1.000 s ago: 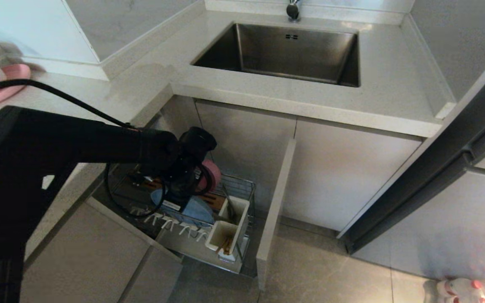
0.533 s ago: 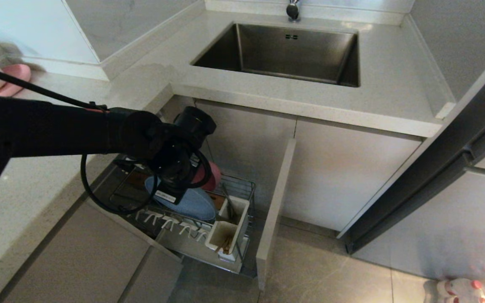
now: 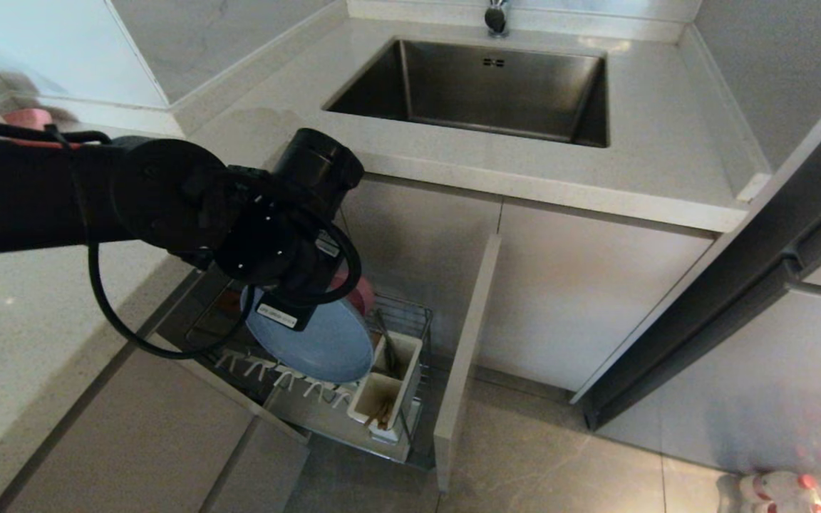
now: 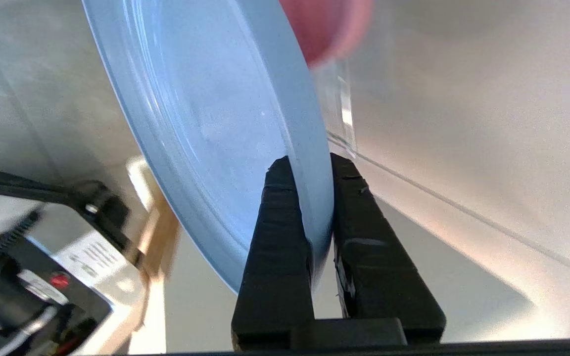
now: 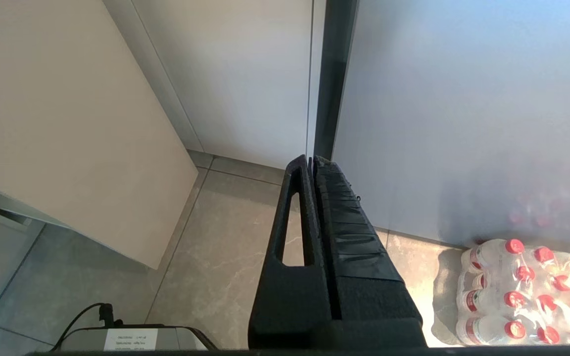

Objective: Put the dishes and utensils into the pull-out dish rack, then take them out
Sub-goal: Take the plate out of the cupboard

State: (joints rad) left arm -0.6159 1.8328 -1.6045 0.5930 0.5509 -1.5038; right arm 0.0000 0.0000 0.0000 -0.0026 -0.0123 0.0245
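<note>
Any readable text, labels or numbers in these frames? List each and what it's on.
None can be read.
White sticker on the left wrist camera housing: printed line, too small to read.
White label on the robot's base: lines of print, blurred.
White label on the grey box on the floor: print shows upside down, too small.
Bottle labels in the shrink-wrapped water pack: red-and-white, unreadable.

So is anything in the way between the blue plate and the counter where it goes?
Nothing visible is. The left gripper pinches the plate's rim, and the plate hangs above the rack. The counter beside it looks bare. The pink bowl sits behind the plate, not in its path.
</note>
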